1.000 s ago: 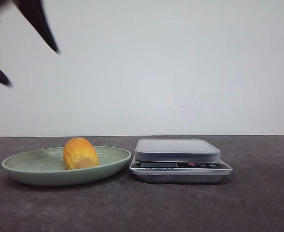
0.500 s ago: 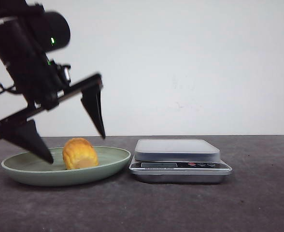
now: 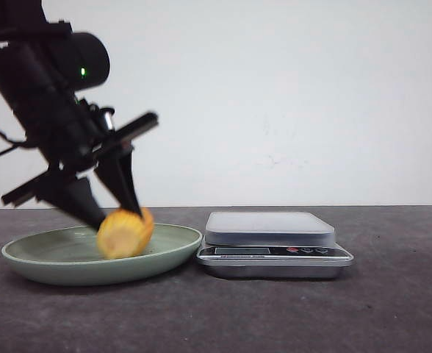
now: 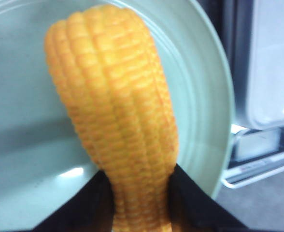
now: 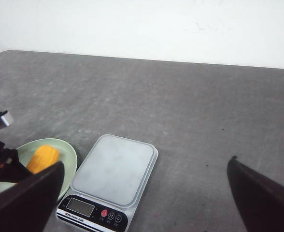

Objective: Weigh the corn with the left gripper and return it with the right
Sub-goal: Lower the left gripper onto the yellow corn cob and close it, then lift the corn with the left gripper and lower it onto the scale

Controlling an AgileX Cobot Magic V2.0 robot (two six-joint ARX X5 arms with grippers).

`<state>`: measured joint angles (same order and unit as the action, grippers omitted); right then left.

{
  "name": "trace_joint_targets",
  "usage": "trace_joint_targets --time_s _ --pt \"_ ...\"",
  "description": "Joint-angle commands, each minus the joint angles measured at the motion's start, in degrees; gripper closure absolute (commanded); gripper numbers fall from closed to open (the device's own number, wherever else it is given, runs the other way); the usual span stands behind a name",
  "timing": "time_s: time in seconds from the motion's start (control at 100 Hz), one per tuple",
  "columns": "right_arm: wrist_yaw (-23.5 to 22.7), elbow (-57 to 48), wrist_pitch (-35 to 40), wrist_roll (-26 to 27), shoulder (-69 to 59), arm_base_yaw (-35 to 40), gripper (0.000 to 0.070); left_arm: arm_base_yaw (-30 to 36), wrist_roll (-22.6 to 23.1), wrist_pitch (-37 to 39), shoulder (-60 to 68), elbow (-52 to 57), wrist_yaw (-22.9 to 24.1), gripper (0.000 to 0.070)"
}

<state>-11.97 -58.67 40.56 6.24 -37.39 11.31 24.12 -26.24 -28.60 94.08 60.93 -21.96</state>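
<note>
A: Toward the near left of the tabletop point(image 3: 289, 316), what sits there?

B: A pale green plate point(image 3: 54, 259), shallow and round, resting flat on the dark grey surface. The corn point(image 3: 125, 232) is over the plate's right half, its paler cut end turned toward the front edge. It looks slightly blurred in the front view, and I cannot tell whether it is touching the plate or just clear of it.

A: And the left gripper point(image 3: 113, 212)?

B: Its two black fingers point(image 3: 120, 180) are clamped on the corn, one on each side. The left wrist view shows this up close: the cob point(image 4: 115, 125) runs lengthwise away from the camera, rows of yellow-orange kernels filling the middle, with a dark fingertip point(image 4: 200, 205) pressed against each flank near its closer end. The plate point(image 4: 205, 101) lies beneath it.

A: What stands beside the plate?

B: A silver kitchen scale point(image 3: 275, 246) just to the right, close to the plate's rim, roughly at the middle of the tabletop. Its flat platform is bare, and a display and small buttons face the front edge. The right wrist view shows the same scale point(image 5: 113, 169) from above, with the plate point(image 5: 67, 159) and the corn point(image 5: 43, 158) next to it.

A: The right gripper point(image 5: 147, 193)?

B: Only seen in its own wrist view. Its fingers point(image 5: 262, 195) are spread wide apart, holding nothing, above the tabletop on the scale's side.

A: And farthest back?

B: A plain white wall point(image 3: 289, 95) behind the far edge.
</note>
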Motion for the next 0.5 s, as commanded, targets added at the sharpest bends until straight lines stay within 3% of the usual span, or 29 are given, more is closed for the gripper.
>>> trace_joint_targets --time_s 0.0,0.26,0.49 --pt "0.0 -0.6 -0.2 0.5 -0.2 0.2 0.0017 0.2 1.2 1.1 -2.9 3.3 -1.0 0.07" --pt "0.0 -0.6 -0.2 0.5 -0.2 0.2 0.0017 0.3 1.1 1.0 -14.3 12.1 -7.7 0.07" --pt "0.0 -0.6 -0.3 0.5 -0.2 0.2 0.0017 0.7 1.0 2.8 -21.0 19.7 -7.2 0.0699"
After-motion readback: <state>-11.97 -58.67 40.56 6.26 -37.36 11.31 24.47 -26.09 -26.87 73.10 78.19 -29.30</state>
